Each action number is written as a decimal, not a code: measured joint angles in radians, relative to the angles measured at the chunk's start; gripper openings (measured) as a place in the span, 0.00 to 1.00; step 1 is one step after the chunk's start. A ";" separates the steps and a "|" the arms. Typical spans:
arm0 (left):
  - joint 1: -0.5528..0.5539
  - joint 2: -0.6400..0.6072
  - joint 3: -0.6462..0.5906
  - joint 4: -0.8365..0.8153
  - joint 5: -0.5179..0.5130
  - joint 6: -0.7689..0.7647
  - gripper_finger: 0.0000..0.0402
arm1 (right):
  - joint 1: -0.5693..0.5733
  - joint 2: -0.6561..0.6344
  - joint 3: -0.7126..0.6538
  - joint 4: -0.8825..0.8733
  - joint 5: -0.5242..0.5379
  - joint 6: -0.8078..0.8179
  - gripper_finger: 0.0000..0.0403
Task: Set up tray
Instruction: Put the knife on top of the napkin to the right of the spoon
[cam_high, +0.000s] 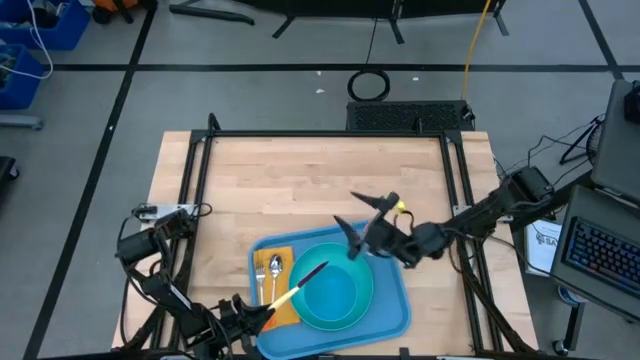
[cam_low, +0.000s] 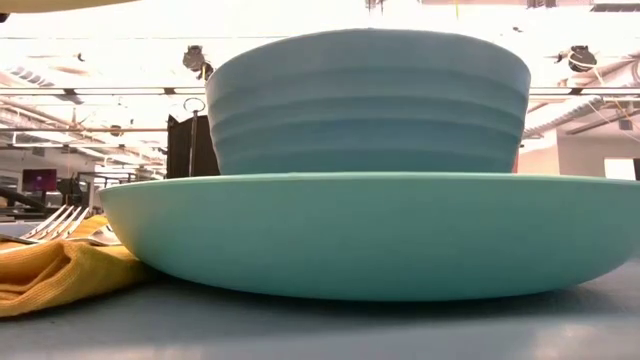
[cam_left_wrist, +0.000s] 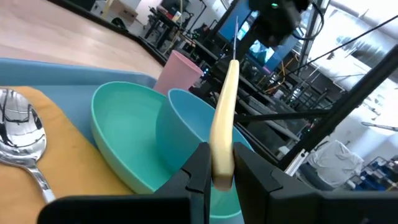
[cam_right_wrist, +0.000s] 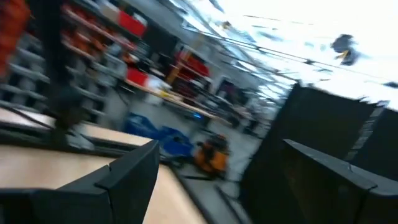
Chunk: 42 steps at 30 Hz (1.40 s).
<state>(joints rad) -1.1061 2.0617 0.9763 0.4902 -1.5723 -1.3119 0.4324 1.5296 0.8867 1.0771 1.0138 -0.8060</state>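
Note:
The blue tray (cam_high: 395, 305) lies at the table's near edge. On it a teal bowl (cam_low: 370, 100) stands in a teal plate (cam_low: 370, 235), beside a yellow napkin (cam_high: 283, 310) that carries a spoon (cam_left_wrist: 18, 137) and a fork (cam_low: 55, 225). My left gripper (cam_high: 262, 316) is at the tray's near left, shut on a yellow-handled knife (cam_high: 300, 285). My right gripper (cam_high: 358, 215) hangs open and empty above the table, by the tray's far edge; its own view (cam_right_wrist: 230, 180) shows the two fingers wide apart. My left gripper pinches the knife's yellow handle at its near end (cam_left_wrist: 221, 163) between its two fingers. The fingers come from the table's near left, roughly level, and lie along the knife. The knife sticks out ahead of them, lifted clear, its dark blade (cam_high: 318, 268) over the plate's left edge.
A pink cup (cam_left_wrist: 180, 71) stands behind the plate in the left wrist view. Bare wooden table (cam_high: 280, 180) stretches beyond the tray, framed by black rails. Cables and a keyboard lie off the table's right side.

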 joint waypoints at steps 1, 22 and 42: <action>0.000 0.000 0.000 -0.005 0.000 0.001 0.12 | 0.021 -0.015 0.000 -0.022 -0.001 0.032 0.79; 0.000 0.000 0.010 -0.011 0.000 0.026 0.12 | 0.189 -0.108 -0.111 -0.266 -0.375 1.123 0.63; 0.000 -0.001 0.049 -0.018 0.001 0.118 0.12 | 0.075 -0.027 -0.163 -0.261 -0.574 1.382 0.63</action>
<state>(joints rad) -1.1057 2.0605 1.0252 0.4721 -1.5711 -1.1937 0.5073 1.5030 0.7242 0.8163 0.4397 0.5764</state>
